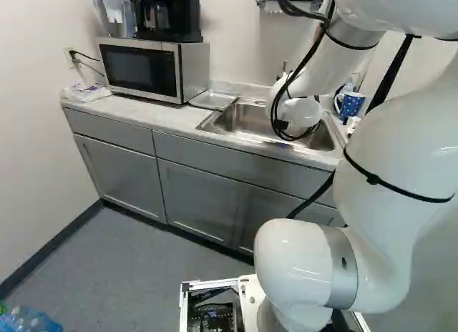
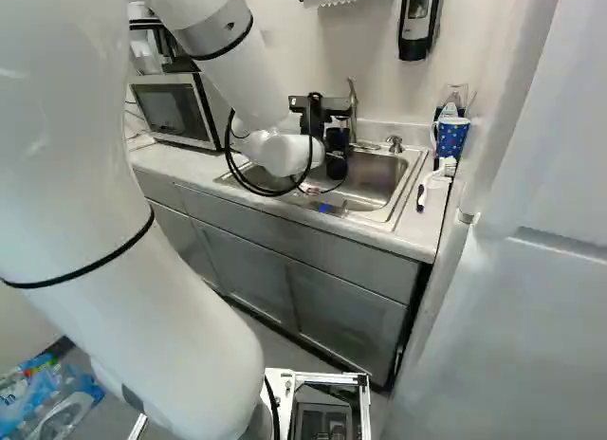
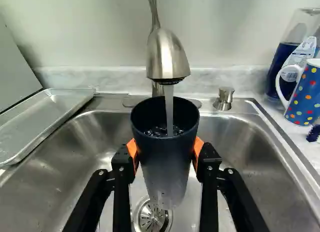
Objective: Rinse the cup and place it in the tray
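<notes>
So — one pincer (image 2: 336,152) grips one cup (image 3: 166,167) under one faucet (image 3: 166,54).

Cup (image 3: 168,162): dark navy, greying toward the base. Pads (image 3: 132,151): orange. Mug (image 2: 452,138), right base view, right side: blue, multicoloured dots, white handle. Cabinets (image 1: 118,167), left base view, left: grey. Worktop (image 1: 157,114): pale, apparently marbled.

- Tray (image 3: 55,114): partly cut off, wrist view.
- Drain (image 3: 151,219): part hidden behind cup (image 3: 166,177).
- Bottle (image 3: 280,64): partly behind spotted mug (image 3: 303,97).
- Sink (image 1: 243,117): partly hidden by arm (image 1: 306,111), left base view.
</notes>
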